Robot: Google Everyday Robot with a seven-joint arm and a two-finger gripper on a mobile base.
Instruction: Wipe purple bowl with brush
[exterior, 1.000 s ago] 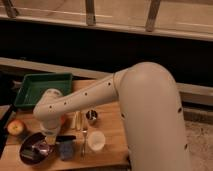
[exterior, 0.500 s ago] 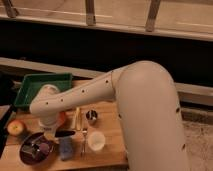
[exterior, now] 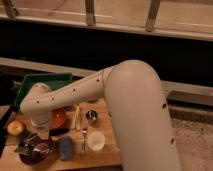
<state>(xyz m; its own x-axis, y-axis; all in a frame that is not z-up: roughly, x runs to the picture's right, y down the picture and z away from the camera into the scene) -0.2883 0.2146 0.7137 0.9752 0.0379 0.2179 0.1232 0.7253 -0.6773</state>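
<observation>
The purple bowl (exterior: 36, 151) sits at the front left of the wooden table. My white arm reaches in from the right and ends in a wrist right above the bowl. Below the wrist, the gripper (exterior: 35, 139) hangs low over the bowl's rim, shut on the brush (exterior: 25, 147). The brush is a slim dark tool slanting down to the left, its greyish head at the bowl's left edge. The wrist hides most of the grip itself.
An orange-brown bowl (exterior: 60, 118) lies just right of the gripper, and a dark block is fixed to the wrist. A blue sponge (exterior: 65, 148), fork (exterior: 84, 137), white cup (exterior: 96, 140), metal cup (exterior: 91, 116) and yellowish stick (exterior: 77, 118) are further right. An apple (exterior: 15, 127) lies left, a green tray (exterior: 45, 81) behind.
The wrist has shifted slightly to the left over the purple bowl. The other things on the table have not moved.
</observation>
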